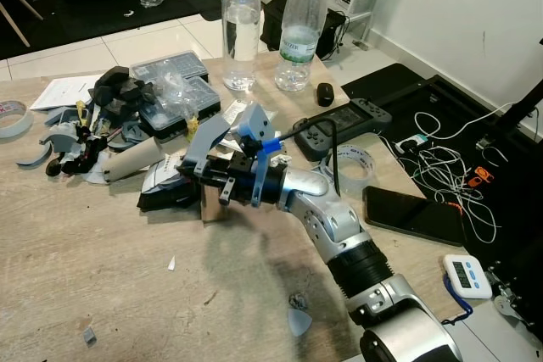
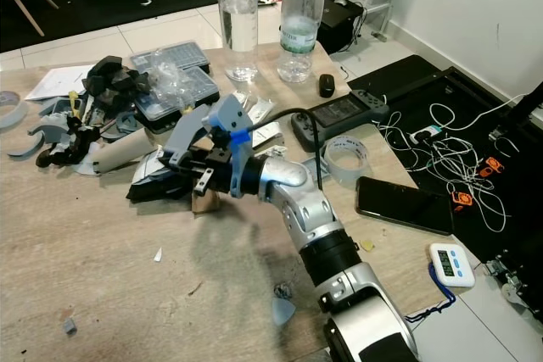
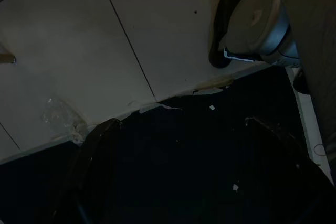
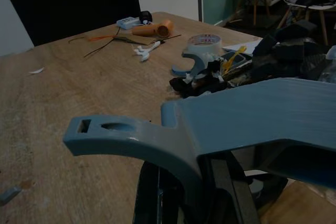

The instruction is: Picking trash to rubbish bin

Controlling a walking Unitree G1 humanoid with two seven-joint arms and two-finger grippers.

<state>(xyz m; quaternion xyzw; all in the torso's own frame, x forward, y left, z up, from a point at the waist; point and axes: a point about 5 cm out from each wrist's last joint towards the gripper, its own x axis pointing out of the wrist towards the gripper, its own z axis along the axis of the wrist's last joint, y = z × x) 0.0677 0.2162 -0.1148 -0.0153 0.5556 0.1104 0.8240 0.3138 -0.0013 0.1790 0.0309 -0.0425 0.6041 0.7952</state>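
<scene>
My right gripper [image 1: 209,177] reaches left across the wooden table [image 1: 102,269] and is shut on a grey-blue plastic piece [image 1: 208,137]. In the right wrist view this piece [image 4: 210,129] is a flat bar with a hooked, slotted end, and it sticks out past the black fingers [image 4: 157,192]. The gripper hovers at the edge of a trash pile [image 1: 127,99] of black scraps, plastic wrap and grey parts. Under it lie a small tan block [image 1: 212,206] and a black wrapper [image 1: 165,194]. My left arm hangs idle over pale floor tiles [image 3: 79,35] and a dark mat [image 3: 210,156].
Two clear bottles [image 1: 240,27] [image 1: 301,27] stand at the far edge. A game controller [image 1: 339,125], tape roll [image 1: 352,167], phone [image 1: 416,214] and timer [image 1: 467,275] lie to the right. A cardboard tube [image 1: 131,158] and small scraps [image 1: 297,320] lie on the table.
</scene>
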